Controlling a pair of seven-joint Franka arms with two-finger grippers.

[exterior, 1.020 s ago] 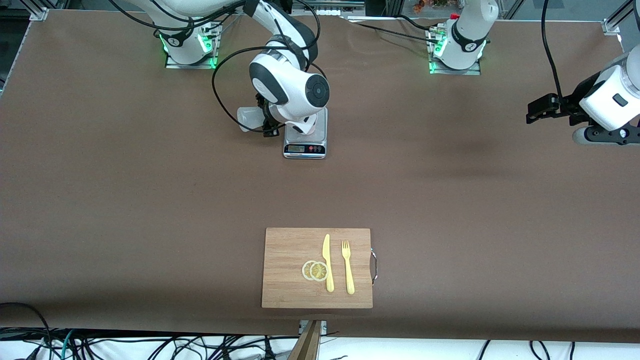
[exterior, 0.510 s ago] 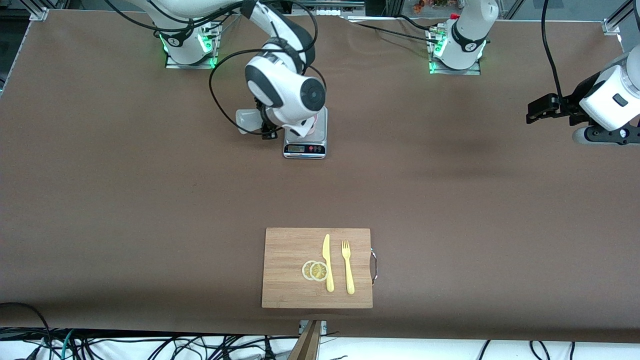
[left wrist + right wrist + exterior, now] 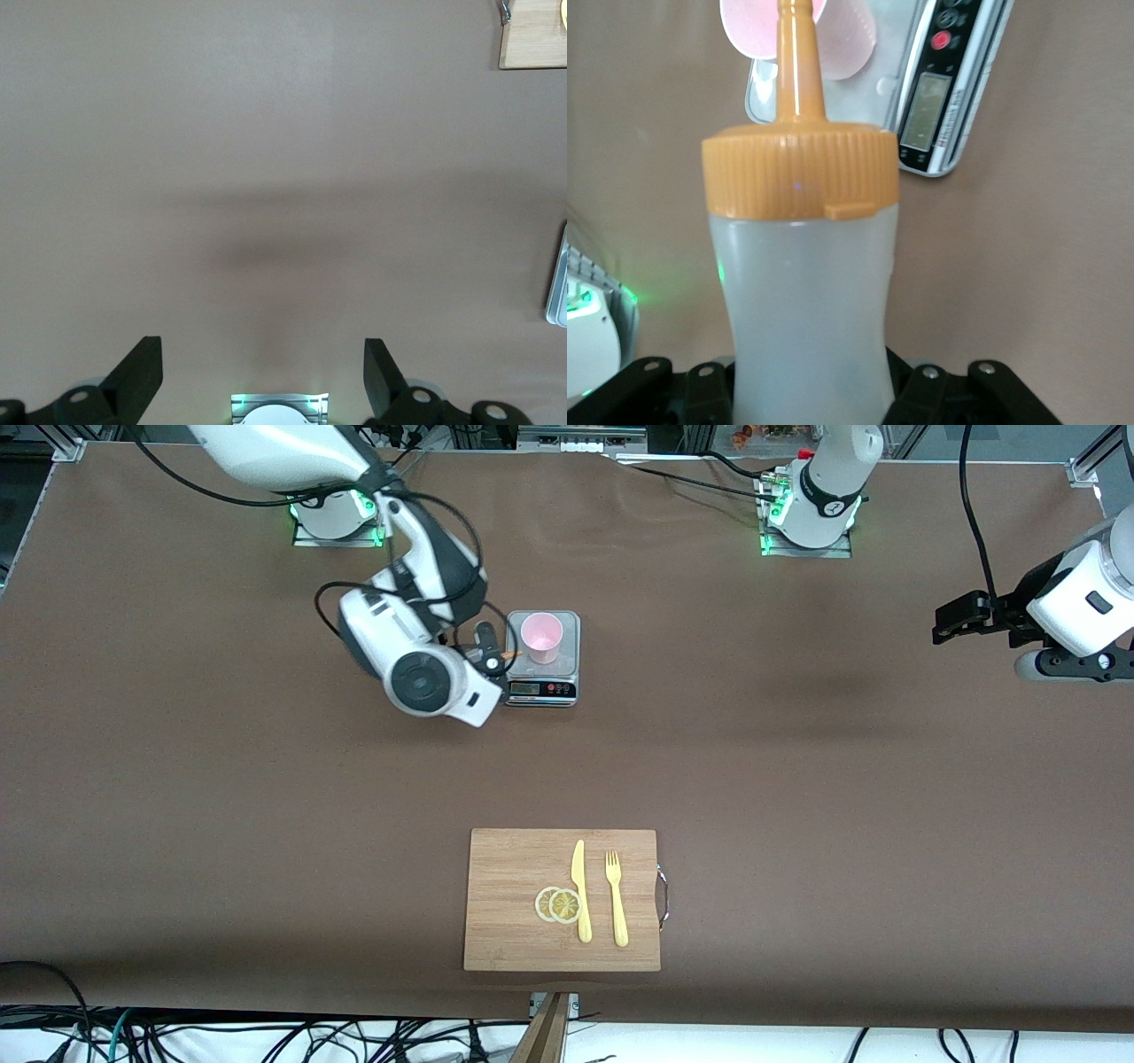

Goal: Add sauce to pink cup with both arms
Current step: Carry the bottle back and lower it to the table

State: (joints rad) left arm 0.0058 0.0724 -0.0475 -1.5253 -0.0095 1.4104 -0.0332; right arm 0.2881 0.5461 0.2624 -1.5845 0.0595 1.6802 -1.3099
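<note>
The pink cup (image 3: 541, 638) stands upright on a small digital scale (image 3: 541, 687). My right gripper (image 3: 486, 653) hangs just beside the scale, toward the right arm's end of the table. It is shut on the sauce bottle (image 3: 806, 292), whose whitish body fills the right wrist view. The bottle lies tipped, and its orange nozzle (image 3: 511, 655) points at the cup's side. The pink cup (image 3: 843, 44) shows past that nozzle in the right wrist view. My left gripper (image 3: 950, 622) waits, open and empty, over the left arm's end of the table, its fingers (image 3: 140, 372) wide apart.
A wooden cutting board (image 3: 514, 948) lies nearer the front camera than the scale. On it are two lemon slices (image 3: 558, 904), a yellow knife (image 3: 580, 890) and a yellow fork (image 3: 617, 899). The arm bases (image 3: 806, 522) stand along the table's edge farthest from the camera.
The right arm has swung off the scale toward its own end and turned, uncovering the pink cup. The bottle now points its nozzle at the cup. The left arm has not moved.
</note>
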